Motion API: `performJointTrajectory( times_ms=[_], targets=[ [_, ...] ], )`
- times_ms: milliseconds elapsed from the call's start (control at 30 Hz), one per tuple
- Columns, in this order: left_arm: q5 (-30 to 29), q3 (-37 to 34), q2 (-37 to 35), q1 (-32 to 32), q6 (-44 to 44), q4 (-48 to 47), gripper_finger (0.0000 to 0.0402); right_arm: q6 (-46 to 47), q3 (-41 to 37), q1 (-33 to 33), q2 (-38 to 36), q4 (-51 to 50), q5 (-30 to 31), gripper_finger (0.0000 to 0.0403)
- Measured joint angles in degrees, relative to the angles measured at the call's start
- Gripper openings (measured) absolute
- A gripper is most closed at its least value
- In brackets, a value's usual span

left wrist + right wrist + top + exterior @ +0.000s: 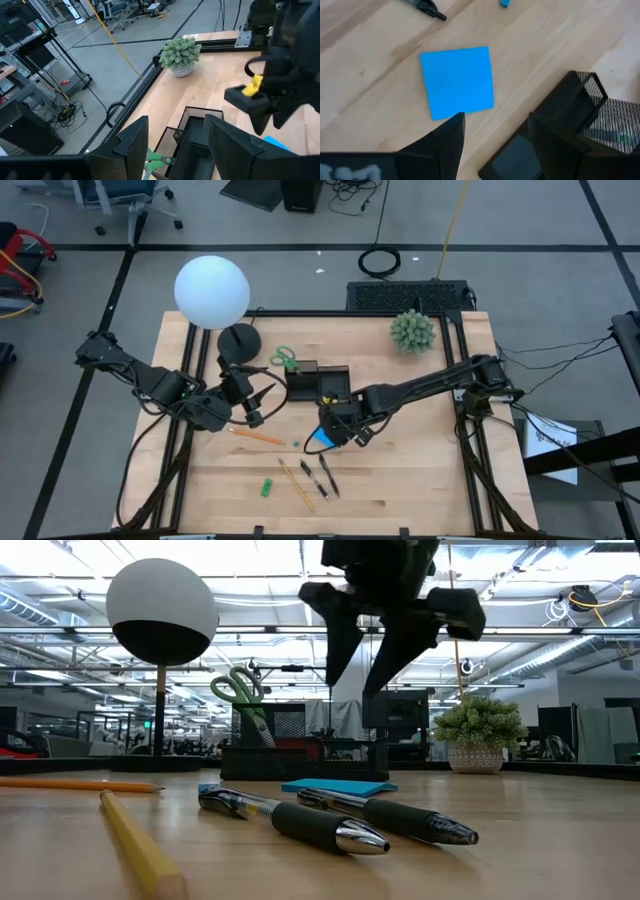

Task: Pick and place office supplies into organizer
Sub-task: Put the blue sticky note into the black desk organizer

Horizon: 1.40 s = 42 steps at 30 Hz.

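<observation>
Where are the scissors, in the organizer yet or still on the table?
In. The scissors stand upright in the organizer, green handles up, seen in the low view.

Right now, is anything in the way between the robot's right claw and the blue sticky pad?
No, nothing visible. The right gripper hangs open over the blue sticky pad, which lies flat on bare table beside the organizer.

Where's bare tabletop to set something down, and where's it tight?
Free: the wooden table's near-right stretch, right of the two dark pens; also between the green spiky plant and the right arm. Crowded: around the black mesh organizer and blue square sticky pad.
</observation>
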Motion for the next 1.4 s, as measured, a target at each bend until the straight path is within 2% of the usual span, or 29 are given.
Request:
performJointTrajectory(
  times_ms=[267, 400, 867, 1400],
  targets=[
    [-0.1, 0.0, 0.0, 0.7, -0.1, 0.0, 0.0195, -0.6, 7.4, -0.1, 7.1, -6.2, -0.4, 0.0208],
    [0.2, 0.0, 0.0, 0.8, -0.1, 0.0, 0.0195, -0.4, 10.0, -0.1, 8.9, -9.1, -6.6, 0.0208],
    [0.3, 0.0, 0.0, 0.8, 0.0, 0.0, 0.0195, -3.1, 10.2, -0.1, 9.6, -5.8, -12.5, 0.0208],
    [0.4, 0.0, 0.0, 0.9, 0.0, 0.0, 0.0195, -7.5, 10.1, -2.0, 13.6, -6.3, -11.9, 0.0208]
  ],
)
